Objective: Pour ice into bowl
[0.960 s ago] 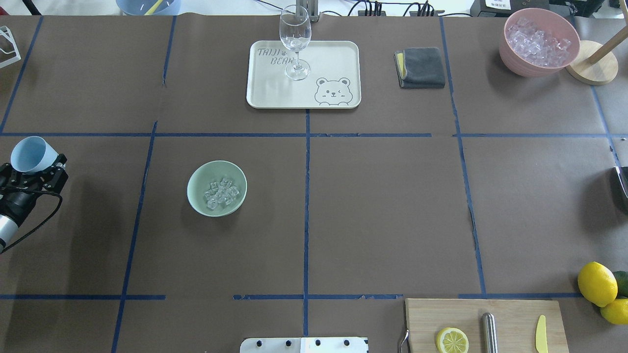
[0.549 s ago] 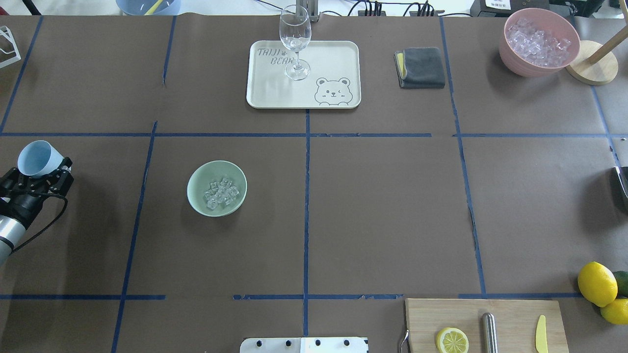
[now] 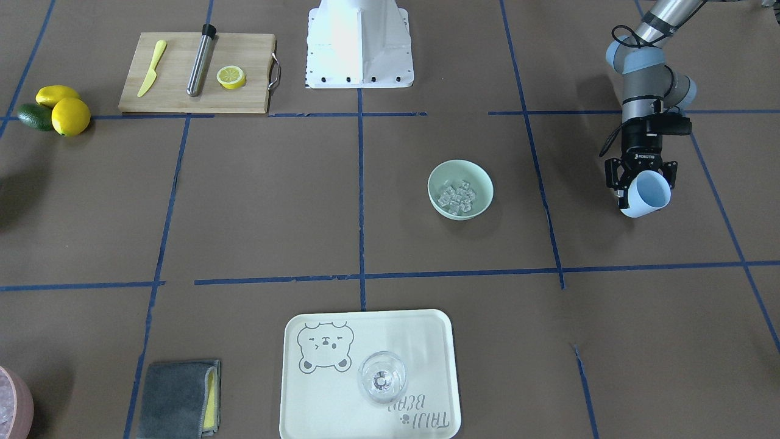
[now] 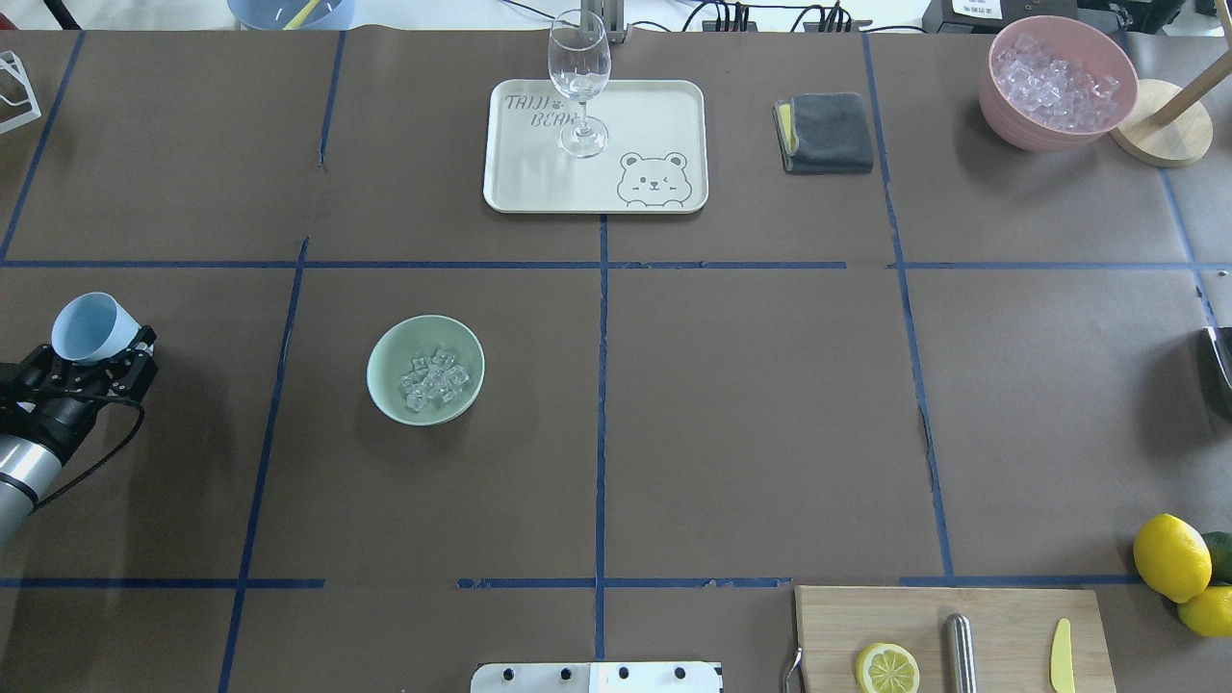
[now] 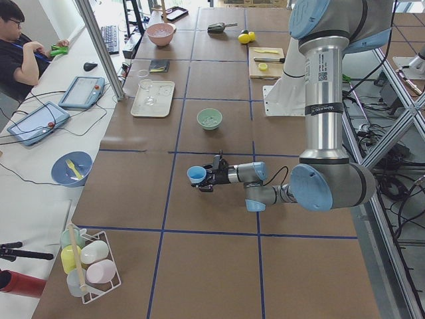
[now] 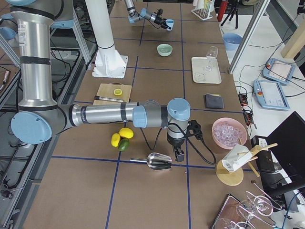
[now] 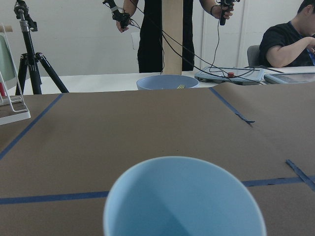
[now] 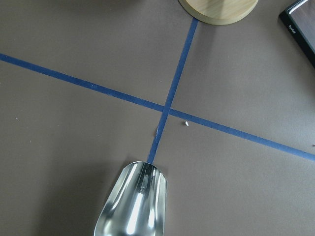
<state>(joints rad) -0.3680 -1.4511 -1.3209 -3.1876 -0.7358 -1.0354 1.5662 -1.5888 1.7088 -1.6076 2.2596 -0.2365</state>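
Observation:
The pale green bowl (image 4: 385, 351) (image 3: 440, 178) stands on the brown table, left of centre, with the ice (image 4: 435, 377) (image 3: 458, 196) lying in it as a small heap of clear cubes. My left gripper (image 4: 104, 354) (image 3: 640, 182) hangs well to the left of the bowl, shut on a light blue cup (image 4: 92, 327) (image 3: 647, 194) (image 7: 184, 201). The cup is tilted, and the left wrist view shows its inside bare. My right gripper (image 6: 178, 154) is at the table's far right end by a metal scoop (image 8: 132, 206) (image 6: 159, 162). It is open.
A cream tray (image 4: 654, 115) with a wine glass (image 4: 579, 82) stands at the back centre, and a grey cloth (image 4: 828, 133) lies beside it. A pink container (image 4: 1006, 111) of ice sits back right. Near the front right are a cutting board (image 4: 1001, 616) and lemons (image 4: 1170, 556).
My left gripper has moved with the blue cup a little to the right and nearer the robot, closer to the bowl. The bowl and ice have not moved.

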